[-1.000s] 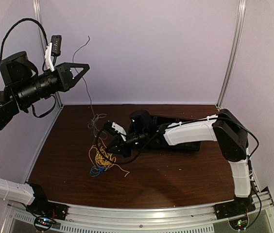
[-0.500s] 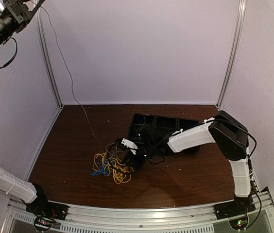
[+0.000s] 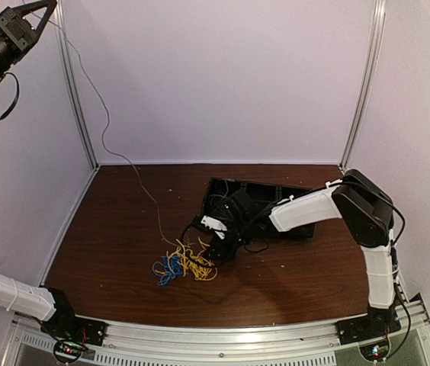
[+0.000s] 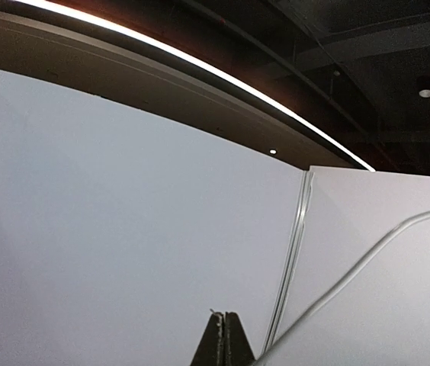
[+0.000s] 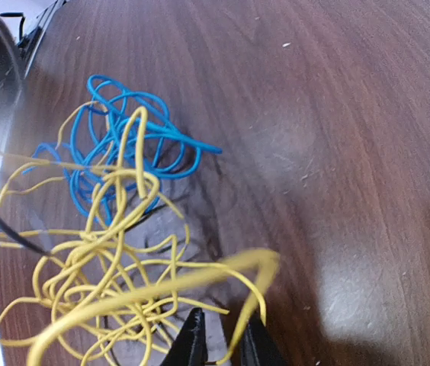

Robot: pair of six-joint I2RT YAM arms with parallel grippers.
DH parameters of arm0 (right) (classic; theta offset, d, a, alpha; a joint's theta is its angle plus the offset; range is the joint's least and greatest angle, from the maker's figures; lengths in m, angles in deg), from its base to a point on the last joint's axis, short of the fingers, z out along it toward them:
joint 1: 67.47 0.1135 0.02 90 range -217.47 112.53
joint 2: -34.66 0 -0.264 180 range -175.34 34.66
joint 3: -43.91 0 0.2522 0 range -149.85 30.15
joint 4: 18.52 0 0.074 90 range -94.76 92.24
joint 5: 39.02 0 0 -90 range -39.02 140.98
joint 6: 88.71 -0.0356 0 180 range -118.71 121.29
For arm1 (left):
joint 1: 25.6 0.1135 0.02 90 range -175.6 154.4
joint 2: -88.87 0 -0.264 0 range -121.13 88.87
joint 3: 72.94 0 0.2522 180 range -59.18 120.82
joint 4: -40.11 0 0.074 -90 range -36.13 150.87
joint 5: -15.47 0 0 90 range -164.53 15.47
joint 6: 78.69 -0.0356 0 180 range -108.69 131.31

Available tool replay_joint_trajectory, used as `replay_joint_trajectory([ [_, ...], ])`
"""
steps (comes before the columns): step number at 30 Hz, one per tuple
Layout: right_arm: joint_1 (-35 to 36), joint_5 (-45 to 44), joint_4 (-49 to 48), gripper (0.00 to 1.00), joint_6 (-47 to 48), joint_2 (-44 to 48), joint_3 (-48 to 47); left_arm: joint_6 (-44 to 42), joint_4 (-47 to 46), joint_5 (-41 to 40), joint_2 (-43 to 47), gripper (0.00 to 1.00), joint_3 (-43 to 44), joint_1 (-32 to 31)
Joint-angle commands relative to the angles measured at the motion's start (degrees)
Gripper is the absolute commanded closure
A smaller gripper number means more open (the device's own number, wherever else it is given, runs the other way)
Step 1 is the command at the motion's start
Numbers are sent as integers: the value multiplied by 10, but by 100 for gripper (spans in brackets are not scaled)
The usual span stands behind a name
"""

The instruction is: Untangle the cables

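Left end effector point(image 3: 40, 14), closed, pinches the grey cable point(image 3: 105, 133) high above the desk point(image 3: 108, 229). Right end effector point(image 5: 223, 347), barely parted, clamps nothing; yellow cable point(image 5: 101, 252) and blue cable point(image 5: 169, 137) lie just ahead. If you pull, the unanchored tangle may lift.

I noted even, slightly dim light overhead. Soft glare sat on dark brown wooden tabletop point(image 5: 337, 297). Nearest thin yellow wire loop point(image 5: 200, 280) was blurred. Bright ceiling light strip point(image 4: 200, 66) bowed at frame edge.
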Motion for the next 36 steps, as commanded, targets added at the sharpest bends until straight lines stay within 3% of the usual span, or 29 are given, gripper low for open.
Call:
replay_joint_trajectory([
  [1, -2, 35, 70, 71, 93, 90, 9, 15, -25, -8, 29, 100, -90, 2],
  [5, -2, 28, 87, 53, 130, 160, 28, 35, -23, 0, 51, 100, -174, 2],
  [10, -2, 26, 138, 48, 162, 176, 12, 50, -16, 8, 60, 100, -227, 2],
  [15, -3, 20, 143, 47, 174, 174, 8, 48, -8, -1, 61, 100, -226, 2],
  [27, -3, -127, 159, 48, 147, 83, 6, 38, 1, 17, -24, 100, -13, 2],
  [32, -3, -209, 176, 47, 168, 93, 38, 12, -13, 10, -82, 100, 113, 2],
  [36, -13, -264, 177, 47, 197, 118, 91, -4, -65, -8, -84, 100, 132, 2],
])
